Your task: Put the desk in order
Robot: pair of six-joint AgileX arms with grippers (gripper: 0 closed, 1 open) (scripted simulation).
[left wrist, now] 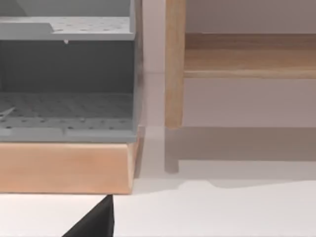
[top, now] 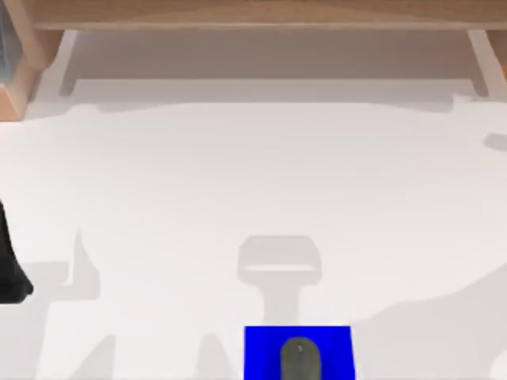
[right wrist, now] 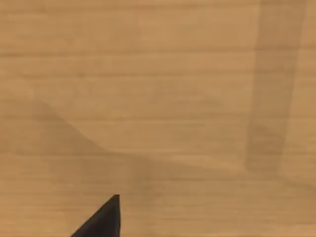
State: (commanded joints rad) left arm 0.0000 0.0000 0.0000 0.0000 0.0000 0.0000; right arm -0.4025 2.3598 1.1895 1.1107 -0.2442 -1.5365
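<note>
Top view: the large plain white desk (top: 238, 182) spans the frame, with its light-brown wooden raised shelf (top: 261, 12) running along the far edge on wooden legs (top: 485, 63). The middle of the tabletop is bare and carries soft shadows, so there is wide open room across the centre. A small blue square pad (top: 261, 352) sits at the near edge, slightly right of centre, with a dark grey oval mouse (top: 299, 360) lying on it. The left arm (top: 9, 265) shows as a black shape at the left edge. Left wrist view: a grey perforated tray unit (left wrist: 66, 79) stands on a light wooden block (left wrist: 64, 168), beside a shelf post (left wrist: 174, 64); a black fingertip (left wrist: 98, 222) is near. Right wrist view: wood grain close up, one black fingertip (right wrist: 106, 219). Can't tell finger spread on either gripper.
</note>
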